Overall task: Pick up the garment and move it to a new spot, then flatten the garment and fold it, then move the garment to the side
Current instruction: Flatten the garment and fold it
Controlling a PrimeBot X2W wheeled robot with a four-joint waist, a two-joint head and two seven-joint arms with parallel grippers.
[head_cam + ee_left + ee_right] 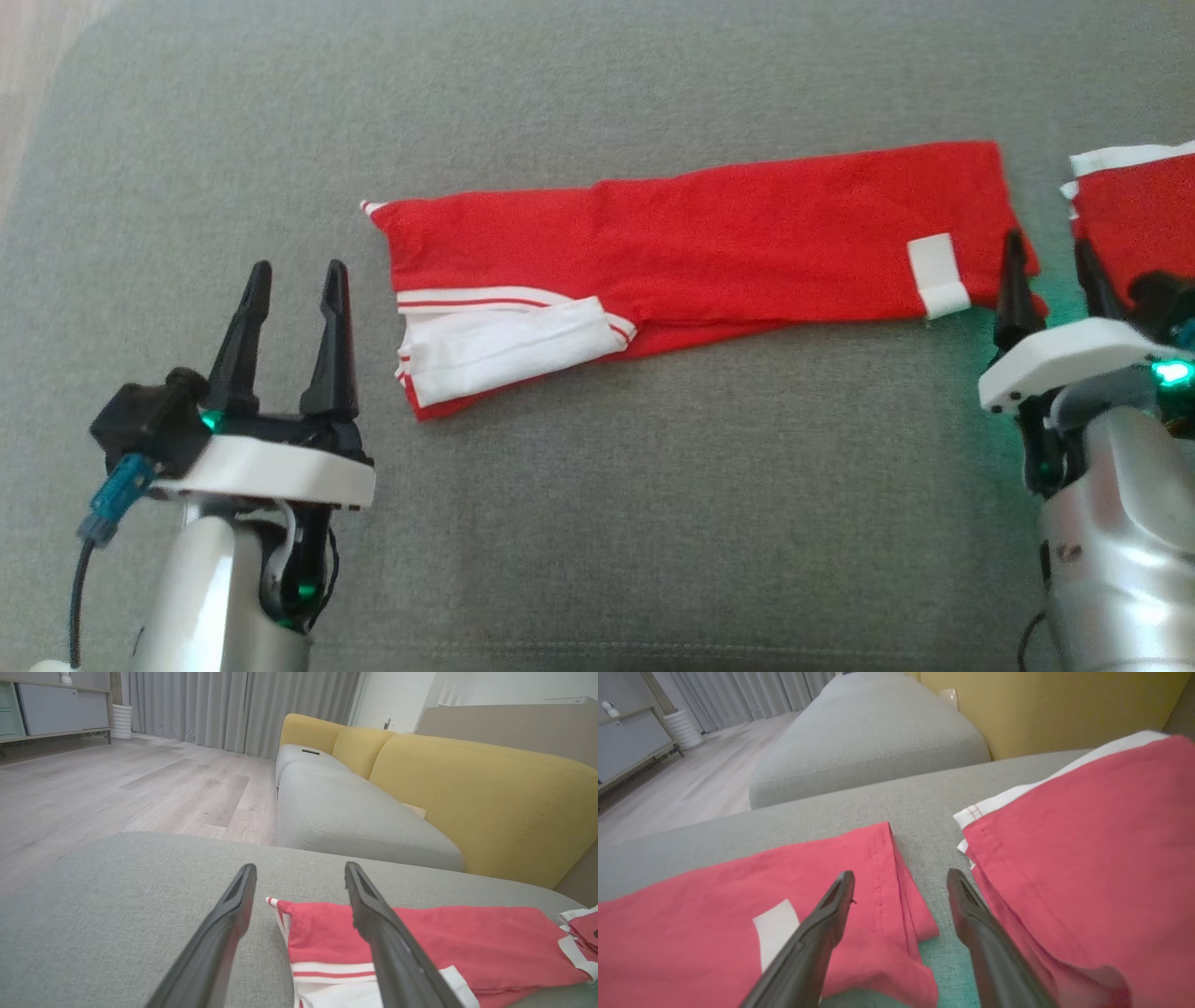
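1. The garment (709,243), red cloth with white striped trim, lies folded into a long flat strip on the grey woven sofa cushion (597,523); a white rectangular patch (936,273) marks its right end;
2. The left tool (296,273), its tapered dark fingers spread wide, holds nothing just left of the strip;
3. The right tool (1047,245), equally wide and empty, straddles the gap between the strip and a second red garment (1144,210).

The garment (709,243) is matt red cloth, the cushion (597,523) coarse grey weave, the left pincer (297,273) probably matt plastic.
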